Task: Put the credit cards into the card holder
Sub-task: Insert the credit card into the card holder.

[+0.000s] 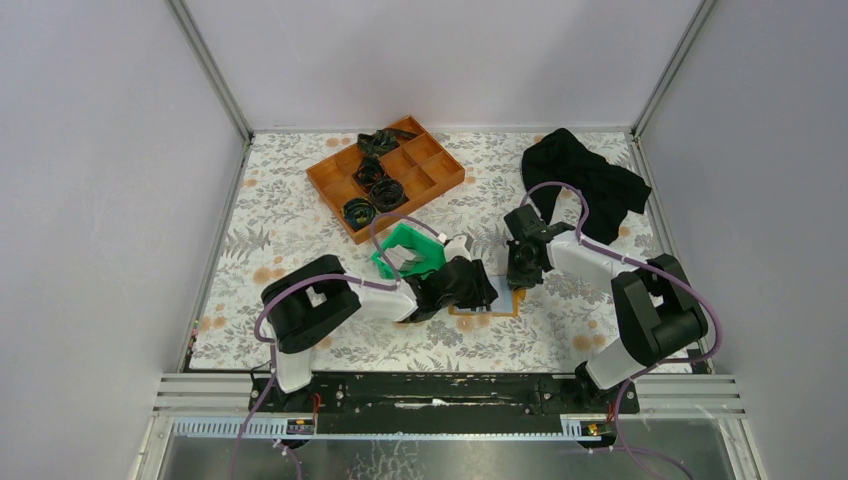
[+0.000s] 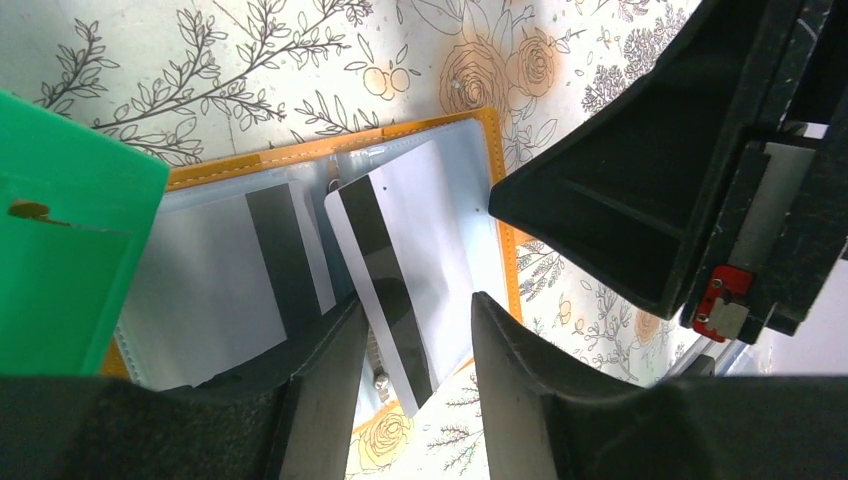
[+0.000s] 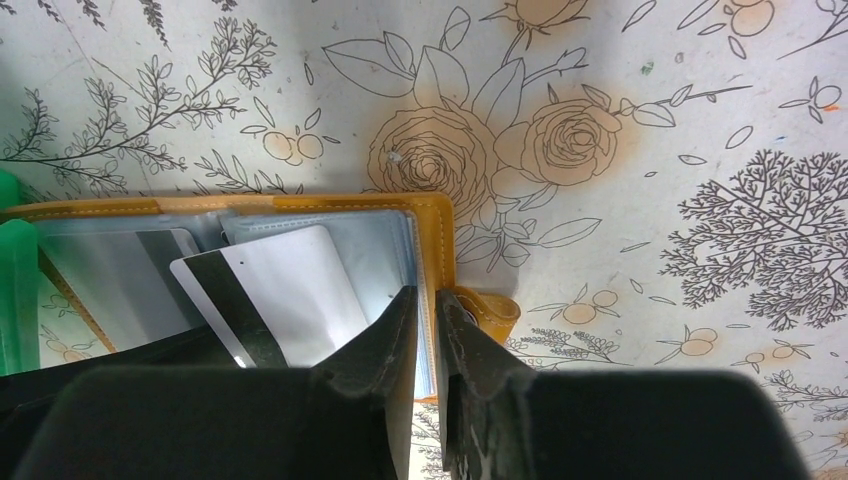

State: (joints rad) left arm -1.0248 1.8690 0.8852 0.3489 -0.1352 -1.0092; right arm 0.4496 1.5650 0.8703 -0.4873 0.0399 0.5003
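Floral-patterned tabletop (image 1: 300, 230) is carrying everything, and your card holder (image 2: 420, 125) is lying opened flat on it, directly under both grippers. One credit card (image 2: 420, 230), its black stripe facing up, is resting slantwise over the page beneath your left gripper (image 2: 416, 300), whose jaws are standing apart on either side of the card's near end without clamping it. A second card (image 2: 215, 260) is sitting in the page just outboard of that gripper, apparently tucked behind its clear sleeve. Your right gripper (image 3: 425, 295) is pressing its jaws nearly together on the holder's outer edge, beside the snap tab, seemingly pinning the holder down.

You are working the insertion step, I judge: the striped card is lying on the page rather than seated in a pocket. Next you are needing to re-grip it and slide it squarely into the sleeve mouth while the other gripper is holding the holder steady.

Hard against the left gripper's outer side, a green bin (image 1: 395, 235) is holding a few more whitish cards. Farther ahead, an orange compartment tray (image 1: 330, 180) is keeping dark coiled items in several compartments. Beyond the right gripper, black cloth (image 1: 585, 180) is lying crumpled.
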